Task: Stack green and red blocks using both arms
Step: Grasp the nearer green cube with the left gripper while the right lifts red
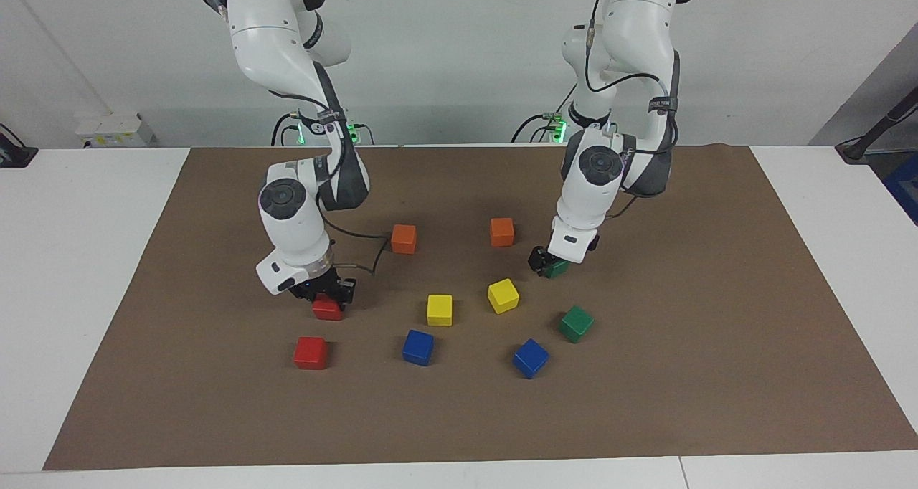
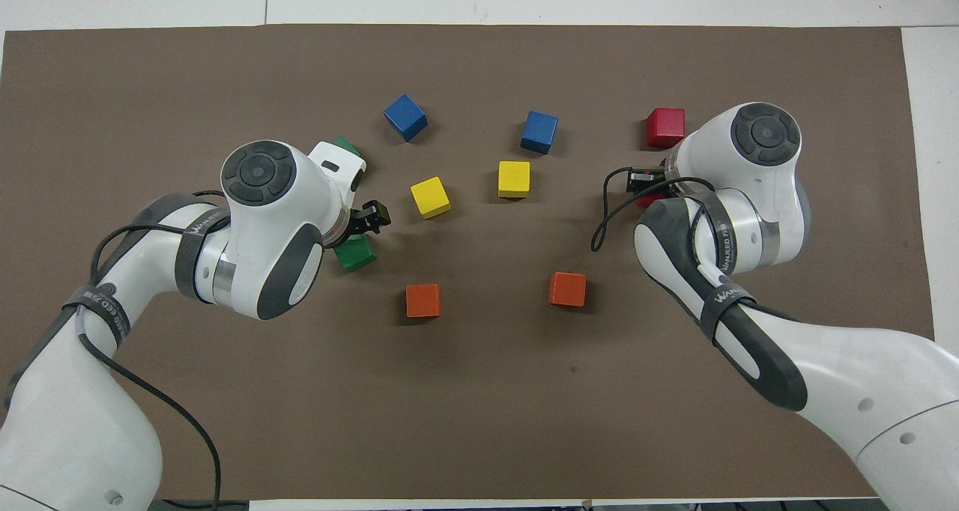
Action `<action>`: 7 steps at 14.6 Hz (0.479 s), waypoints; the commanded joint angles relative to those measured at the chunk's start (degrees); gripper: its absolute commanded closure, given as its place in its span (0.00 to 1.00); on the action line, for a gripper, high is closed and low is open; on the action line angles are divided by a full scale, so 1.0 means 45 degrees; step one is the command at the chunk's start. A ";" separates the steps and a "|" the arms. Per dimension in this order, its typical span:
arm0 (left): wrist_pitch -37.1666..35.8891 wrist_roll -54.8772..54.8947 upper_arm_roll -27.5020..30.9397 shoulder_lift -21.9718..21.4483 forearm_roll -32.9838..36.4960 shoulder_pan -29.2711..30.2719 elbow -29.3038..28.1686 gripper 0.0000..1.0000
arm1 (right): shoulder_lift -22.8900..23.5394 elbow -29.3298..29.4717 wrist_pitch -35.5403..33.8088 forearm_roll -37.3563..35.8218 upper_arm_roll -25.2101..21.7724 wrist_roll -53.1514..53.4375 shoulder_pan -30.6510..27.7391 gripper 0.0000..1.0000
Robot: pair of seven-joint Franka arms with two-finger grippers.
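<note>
Brown matting covers the bench (image 1: 717,374). Right gripper (image 1: 328,297) sits down around the nearer red block (image 1: 328,308), fingers seemingly shut on it; left gripper (image 1: 546,262) is open over the nearer green block (image 1: 556,267). Partner cubes lie farther out.

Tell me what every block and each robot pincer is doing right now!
Left pincer: open over a green block.
Right pincer: down on a red block.
Green block at the left pincer: below the fingers.
Other green block: loose on the mat.
Red block at the right pincer: low between the fingers.
Other red block: loose on the mat.
Nothing stacked yet.
</note>
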 commanded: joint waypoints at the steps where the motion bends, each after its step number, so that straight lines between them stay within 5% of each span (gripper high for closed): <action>1: 0.1002 -0.0545 0.0161 -0.0212 0.0297 -0.0172 -0.0929 0.00 | -0.0819 0.0231 -0.1461 0.0032 0.0067 -0.0460 -0.0466 1.00; 3: 0.1022 -0.0838 0.0161 -0.0193 0.0297 -0.0191 -0.0950 0.00 | -0.1523 0.0116 -0.2266 0.0032 0.0067 -0.1747 -0.1148 1.00; 4: 0.0906 -0.0878 0.0161 -0.0192 0.0316 -0.0211 -0.0950 0.27 | -0.1739 0.0038 -0.2385 0.0032 0.0067 -0.2237 -0.1558 1.00; 5: 0.0731 -0.0840 0.0180 -0.0212 0.0297 -0.0366 -0.0911 0.77 | -0.1915 -0.0079 -0.2502 0.0032 0.0086 -0.2803 -0.1968 1.00; 6: 0.0304 -0.0781 0.0181 -0.0231 0.0316 -0.0367 -0.0776 1.00 | -0.2245 -0.0602 -0.2426 0.0032 0.0086 -0.3389 -0.2359 1.00; 7: -0.0203 -0.0742 0.0181 -0.0270 0.0336 -0.0348 -0.0542 1.00 | -0.2384 -0.0975 -0.2155 0.0032 0.0067 -0.3762 -0.2672 1.00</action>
